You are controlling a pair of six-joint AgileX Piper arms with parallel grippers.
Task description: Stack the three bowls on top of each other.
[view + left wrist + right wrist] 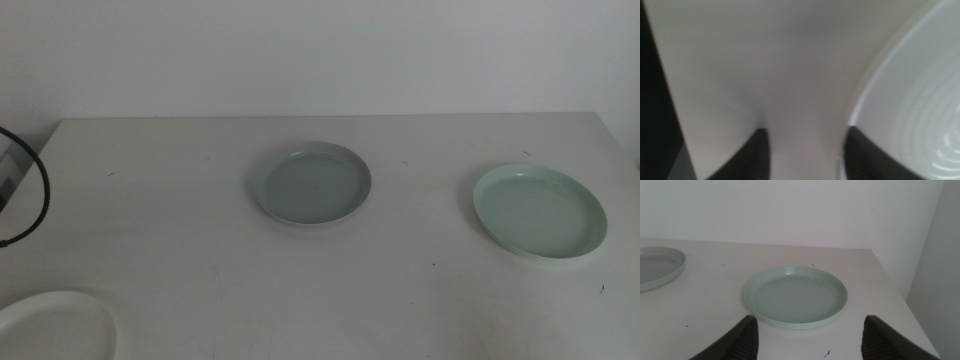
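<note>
1. As I read it, nothing is stacked yet: all three bowls lie apart on the surface (180, 200), each by itself, so the whole task is left.
2. The grey-blue bowl (312, 184) sits near the middle of the surface, toward the far edge. The mint green bowl (541, 213) lies well apart from it, close to the right edge. The white bowl (55, 326) is at the near left corner, cut off by the frame.
3. The middle view shows no arm at all, so I cannot place either pincer from it.
4. The left wrist view gives what the middle view lacks: the left pincer (805, 155) hangs low over the surface just beside the white bowl's rim, its jaws parted and holding nothing. The picture is blurred, so I cannot tell whether a jaw touches the rim.
5. The right wrist view shows the right pincer (810, 337) spread wide and empty, facing the mint green bowl from the near side, with the grey-blue bowl at the frame's margin.
</note>
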